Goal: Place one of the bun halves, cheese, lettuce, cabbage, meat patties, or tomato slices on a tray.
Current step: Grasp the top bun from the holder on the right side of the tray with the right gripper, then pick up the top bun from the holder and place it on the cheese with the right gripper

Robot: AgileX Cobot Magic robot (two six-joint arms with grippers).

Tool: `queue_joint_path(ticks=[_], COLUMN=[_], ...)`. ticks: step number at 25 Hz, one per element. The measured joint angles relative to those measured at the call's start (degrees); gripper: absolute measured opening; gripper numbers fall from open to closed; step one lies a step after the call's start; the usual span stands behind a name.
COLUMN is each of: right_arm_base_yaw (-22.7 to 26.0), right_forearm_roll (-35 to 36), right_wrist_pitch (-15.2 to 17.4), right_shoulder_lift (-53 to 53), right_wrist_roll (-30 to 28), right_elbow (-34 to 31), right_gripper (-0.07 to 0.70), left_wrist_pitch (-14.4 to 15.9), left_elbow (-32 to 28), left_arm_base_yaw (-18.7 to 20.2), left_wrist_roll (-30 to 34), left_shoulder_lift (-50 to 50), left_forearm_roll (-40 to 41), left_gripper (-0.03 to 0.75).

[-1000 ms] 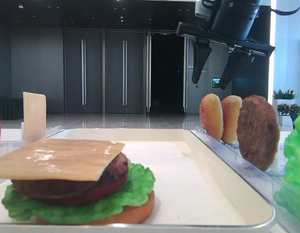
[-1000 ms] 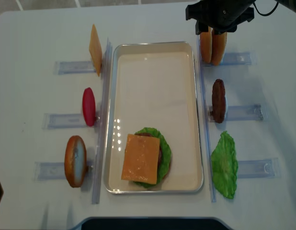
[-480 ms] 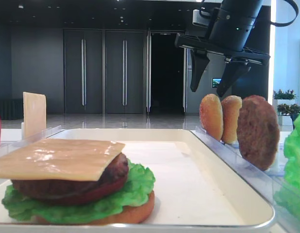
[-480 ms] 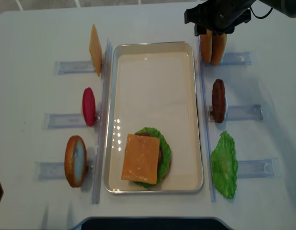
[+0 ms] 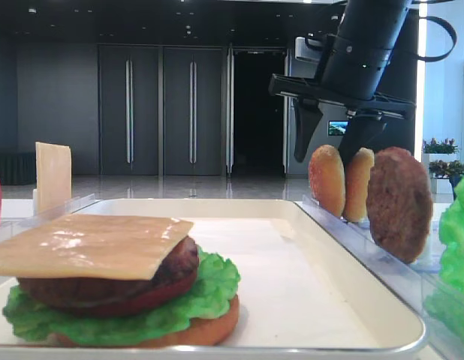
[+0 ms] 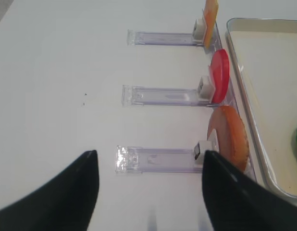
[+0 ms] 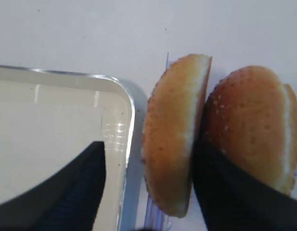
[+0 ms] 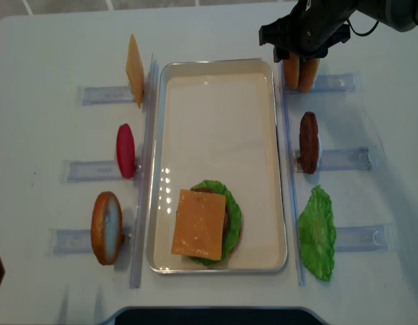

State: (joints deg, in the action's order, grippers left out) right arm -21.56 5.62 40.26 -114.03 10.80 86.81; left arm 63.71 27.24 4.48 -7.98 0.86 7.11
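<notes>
Right gripper (image 5: 335,150) — jaws apart, poised over the two bun halves standing on edge in a clear rack at the far right. In the wrist view one finger (image 7: 235,192) sits at the seam between the two buns and the other (image 7: 67,192) hangs over the tray's corner, so the nearer bun (image 7: 175,139) lies between them; nothing is gripped yet. For a clean pick, the descent should keep that seam finger from catching the second bun (image 7: 254,139), close only on the crust faces, then lift straight up out of the rack. The tray (image 8: 216,122) lies just left, with a part-built burger (image 8: 205,223) at its near end. The left gripper (image 6: 148,192) is open and idle off to the near left of the left racks. Desk (image 8: 47,54): plain white — beyond it, a dim hall with dark double doors (image 5: 161,109).
</notes>
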Motion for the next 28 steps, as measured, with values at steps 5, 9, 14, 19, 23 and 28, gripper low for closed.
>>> queue_joint_path(ticks=[5, 9, 14, 19, 23, 28], right_arm_base_yaw=[0.00, 0.00, 0.00, 0.17, 0.17, 0.17], right_forearm_roll=[-0.16, -0.45, -2.23, -2.54, -2.54, -2.08], right_wrist_pitch=[-0.43, -0.65, -0.71, -0.71, -0.40, 1.26], right_shoulder_lift=[-0.54, -0.85, -1.36, -1.36, -1.36, -0.39], right_wrist_roll=[-0.10, -0.10, -0.10, -0.10, -0.05, -0.05], right_elbow=[0.00, 0.07, 0.07, 0.07, 0.12, 0.22], right_gripper=[0.415, 0.411, 0.298, 0.249, 0.249, 0.248], left_wrist_pitch=[0.00, 0.00, 0.00, 0.00, 0.00, 0.00], left_elbow=[0.00, 0.00, 0.00, 0.00, 0.00, 0.00], left_arm_base_yaw=[0.00, 0.00, 0.00, 0.00, 0.00, 0.00], left_wrist_roll=[0.00, 0.00, 0.00, 0.00, 0.00, 0.00], left_shoulder_lift=[0.00, 0.00, 0.00, 0.00, 0.00, 0.00], left_forearm_roll=[0.00, 0.00, 0.00, 0.00, 0.00, 0.00], left_gripper=[0.513, 0.513, 0.513, 0.513, 0.513, 0.513])
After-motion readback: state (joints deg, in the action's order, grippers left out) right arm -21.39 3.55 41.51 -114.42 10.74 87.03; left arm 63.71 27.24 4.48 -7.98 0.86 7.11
